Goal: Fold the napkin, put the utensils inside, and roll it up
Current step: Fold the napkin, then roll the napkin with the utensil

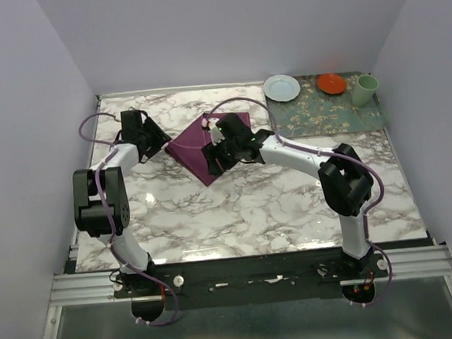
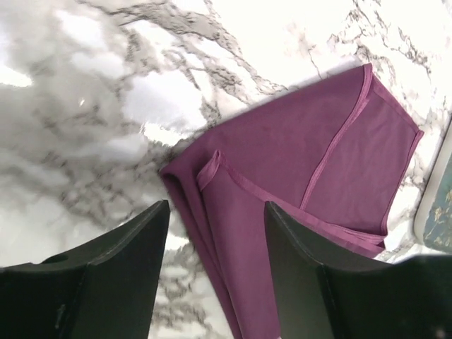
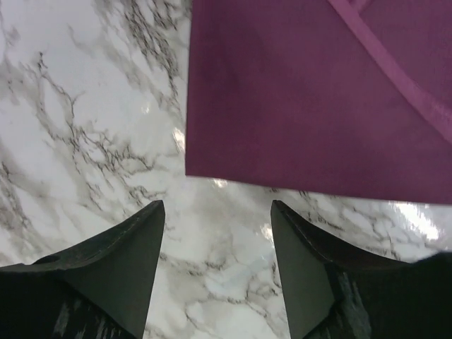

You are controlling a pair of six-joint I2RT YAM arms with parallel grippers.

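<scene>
The plum-purple napkin [image 1: 190,150] lies partly folded into an uneven shape on the marble table, at the back middle. In the left wrist view the napkin [image 2: 296,155] shows doubled layers and a stitched hem. My left gripper [image 2: 217,212] is open, its jaws standing either side of the napkin's folded left corner, with cloth between them and no grip. In the top view the left gripper [image 1: 164,143] is at the napkin's left corner. My right gripper [image 3: 217,208] is open over bare marble just short of the napkin's [image 3: 304,92] straight edge; from above, the right gripper [image 1: 214,162] hangs over the cloth. The utensils are out of view.
A green floral mat [image 1: 327,112] lies at the back right with a white plate [image 1: 281,87], an orange dish [image 1: 332,83] and a green cup [image 1: 364,90] on it. The mat's edge [image 2: 438,212] shows beside the napkin. White walls enclose the table.
</scene>
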